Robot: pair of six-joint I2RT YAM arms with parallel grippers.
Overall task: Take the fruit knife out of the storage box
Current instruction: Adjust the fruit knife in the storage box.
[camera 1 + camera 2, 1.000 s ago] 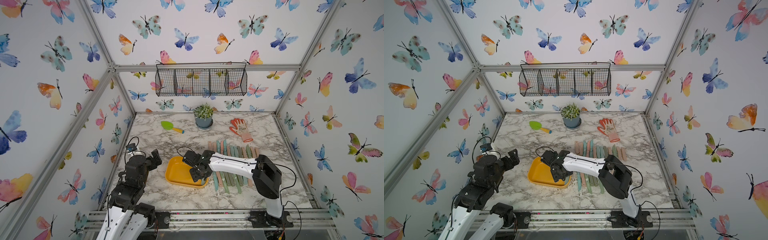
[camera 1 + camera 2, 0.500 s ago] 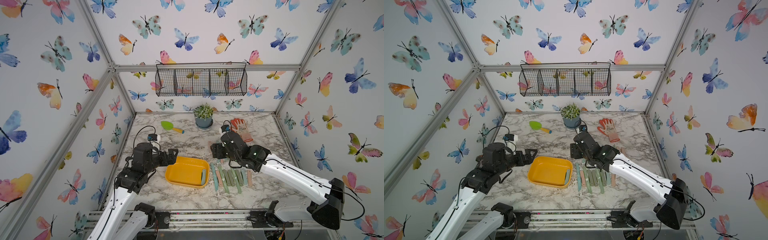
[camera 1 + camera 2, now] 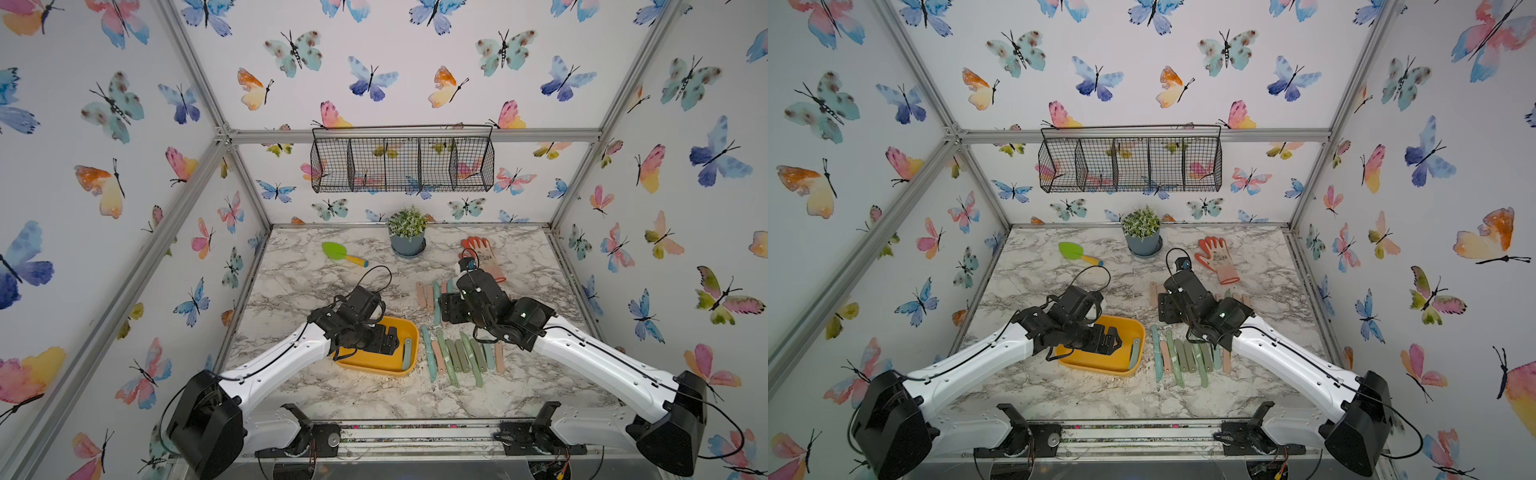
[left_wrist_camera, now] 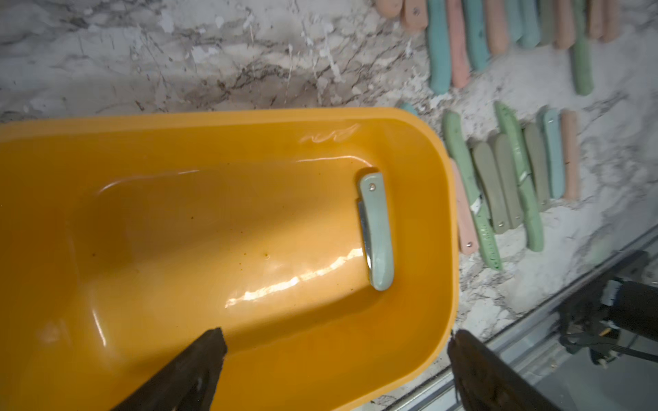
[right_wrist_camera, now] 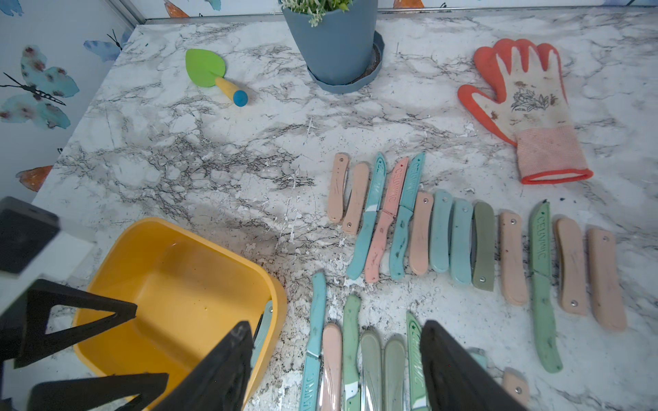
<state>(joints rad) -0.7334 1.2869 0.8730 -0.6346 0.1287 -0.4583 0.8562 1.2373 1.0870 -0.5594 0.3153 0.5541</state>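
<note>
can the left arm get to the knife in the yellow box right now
Probably yes. The left gripper hangs open over the box, and the knife lies alone on its floor with nothing covering it. It sits close against the end wall, though, which may leave little room to close around it.

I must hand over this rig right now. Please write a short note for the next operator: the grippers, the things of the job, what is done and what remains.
Left gripper: jaws open, empty, hovering over the storage box.
Right gripper: jaws open, empty, above the rows of knives beside the box.
Fruit knife: folded, pale teal, lying flat in the box by the end wall nearest the rows.
Done: the rows lie outside the box; nothing is gripped.
Left: grip the fruit knife, lift it out, probably set it by the rows.
</note>
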